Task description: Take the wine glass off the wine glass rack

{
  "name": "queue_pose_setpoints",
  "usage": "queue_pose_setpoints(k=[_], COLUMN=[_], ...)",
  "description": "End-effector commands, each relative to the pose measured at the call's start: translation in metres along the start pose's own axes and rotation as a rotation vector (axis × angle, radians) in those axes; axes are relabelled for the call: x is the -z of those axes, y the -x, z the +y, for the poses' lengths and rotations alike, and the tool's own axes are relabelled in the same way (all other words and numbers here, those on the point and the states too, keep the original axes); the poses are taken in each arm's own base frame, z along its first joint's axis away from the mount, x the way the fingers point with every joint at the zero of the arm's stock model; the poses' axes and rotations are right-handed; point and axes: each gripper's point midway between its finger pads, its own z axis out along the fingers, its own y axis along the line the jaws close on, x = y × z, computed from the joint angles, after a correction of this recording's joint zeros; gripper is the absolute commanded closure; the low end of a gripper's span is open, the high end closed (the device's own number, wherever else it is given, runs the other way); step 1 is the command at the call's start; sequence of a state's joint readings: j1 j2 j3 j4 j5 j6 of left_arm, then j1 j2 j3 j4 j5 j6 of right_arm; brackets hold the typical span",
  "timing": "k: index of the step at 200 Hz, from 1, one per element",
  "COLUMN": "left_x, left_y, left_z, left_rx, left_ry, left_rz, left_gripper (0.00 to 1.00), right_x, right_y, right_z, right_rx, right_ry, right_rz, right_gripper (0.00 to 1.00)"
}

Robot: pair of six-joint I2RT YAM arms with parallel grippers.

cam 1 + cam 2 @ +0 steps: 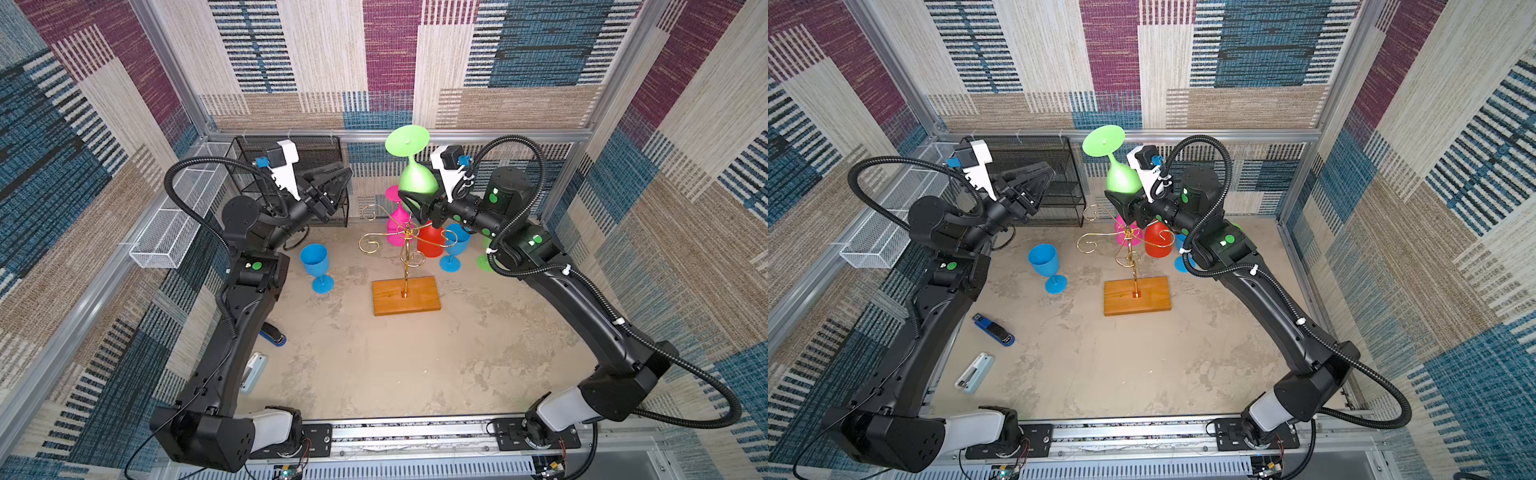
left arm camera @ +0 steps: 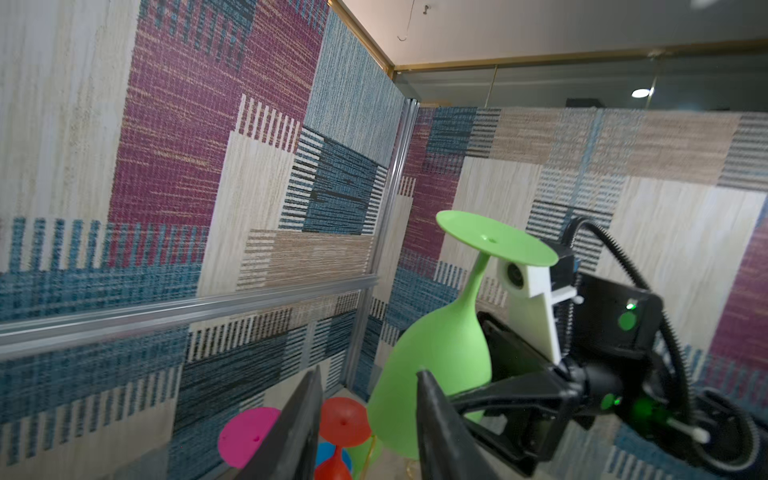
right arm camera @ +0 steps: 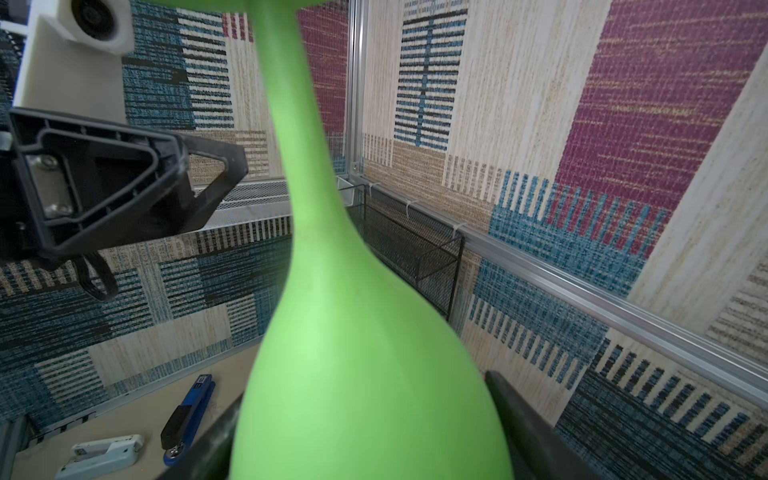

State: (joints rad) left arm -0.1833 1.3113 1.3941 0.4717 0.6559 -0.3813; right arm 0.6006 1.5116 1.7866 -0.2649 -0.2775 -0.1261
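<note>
Gripping one green wine glass by bowl, foot up: right jaws, above wine glass rack, glass clear of gold wire. Left jaws spread, empty, before black mesh shelf. Counter: two blue wine glasses upright; one pink glass, one red glass inverted behind rack; one blue stapler, one white stapler.

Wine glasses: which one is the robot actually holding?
The green wine glass turned upside down, foot in the air, bowl clamped in the right pincer. The pink glass and red glass sit lower, ungripped.
</note>
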Motion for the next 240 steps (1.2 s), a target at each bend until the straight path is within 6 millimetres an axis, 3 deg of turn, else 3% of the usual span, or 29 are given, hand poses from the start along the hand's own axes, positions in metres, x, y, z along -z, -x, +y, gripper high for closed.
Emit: queue_pose_setpoints(k=[1, 38, 76, 205, 240], left_x=[-0.004, -0.015, -0.020, -0.025, -0.025], left_y=[0.018, 0.006, -0.004, -0.014, -0.015], left_z=[-0.006, -0.031, -0.040, -0.054, -0.055], left_rx=[-0.460, -0.775, -0.912, -1.005, -1.021], left_ry=[-0.015, -0.172, -0.249, -0.311, -0.310], left_rz=[-0.127, -0.187, -0.218, -0.218, -0.219], left_gripper=[0.62, 0.63, 0.66, 0.62, 0.67], right_x=[0.009, 0.015, 0.016, -0.011, -0.014], right_y=[-0.008, -0.021, -0.034, -0.053, -0.057], right_z=[0.001, 0.002, 0.004, 0.035, 0.042], right_rx=[-0.041, -0.061, -0.086, -0.117, -0.120], right_ry=[-0.011, -0.014, -0.011, 0.114, 0.133], right_rz=[0.057, 0.116, 0.154, 0.197, 0.210], right_gripper=[0.49, 0.51, 0.52, 0.57, 0.58])
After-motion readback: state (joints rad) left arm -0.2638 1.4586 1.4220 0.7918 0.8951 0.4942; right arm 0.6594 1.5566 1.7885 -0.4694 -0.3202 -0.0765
